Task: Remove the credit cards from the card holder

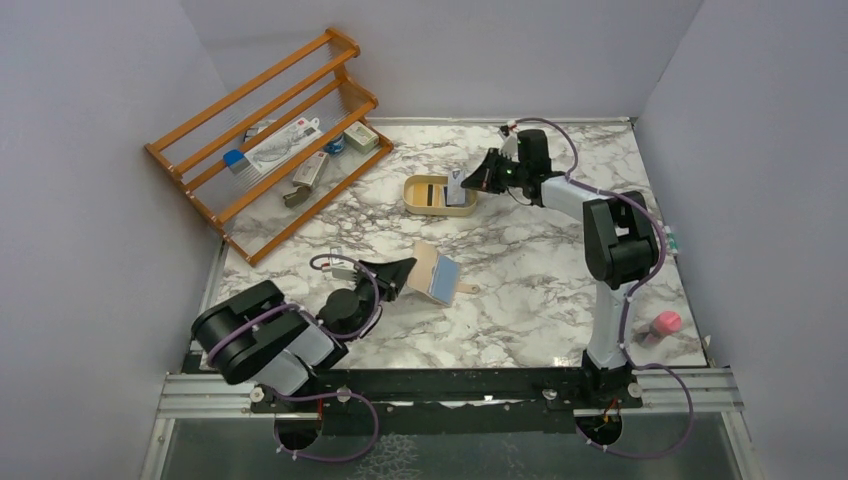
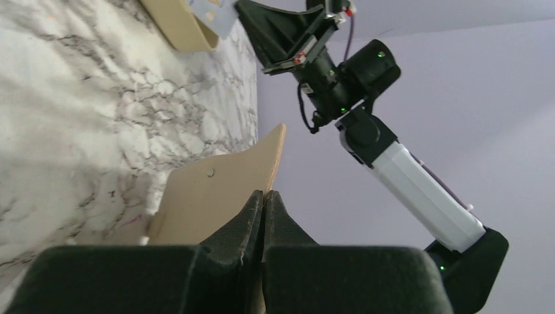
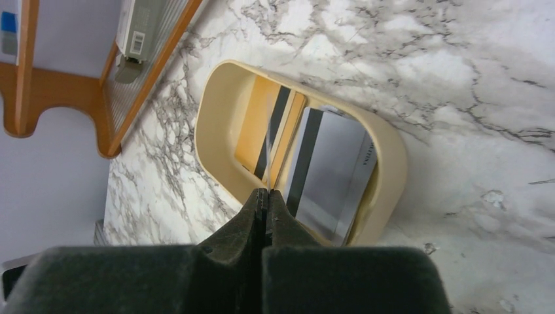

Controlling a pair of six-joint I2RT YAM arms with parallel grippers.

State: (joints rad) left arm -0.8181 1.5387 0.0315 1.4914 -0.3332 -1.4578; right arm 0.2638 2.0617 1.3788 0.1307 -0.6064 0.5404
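The tan card holder point(image 1: 428, 268) hangs open over mid-table, one flap raised, with a light blue credit card point(image 1: 444, 281) in its inner pocket. My left gripper point(image 1: 407, 267) is shut on the raised flap; in the left wrist view its tips point(image 2: 264, 194) pinch the edge of the card holder point(image 2: 209, 190). My right gripper point(image 1: 472, 180) hovers over the oval cream tray point(image 1: 418, 205), shut on a whitish credit card point(image 1: 456, 189). That card shows edge-on point(image 3: 268, 154) above the tips point(image 3: 264, 193). A yellowish card point(image 3: 256, 124) and a grey card point(image 3: 337, 170), both black-striped, lie in the tray point(image 3: 213, 104).
A wooden rack point(image 1: 265, 135) with small items leans at the back left. A pink object point(image 1: 665, 322) sits near the right arm's base. Grey walls close the table's left, back and right sides.
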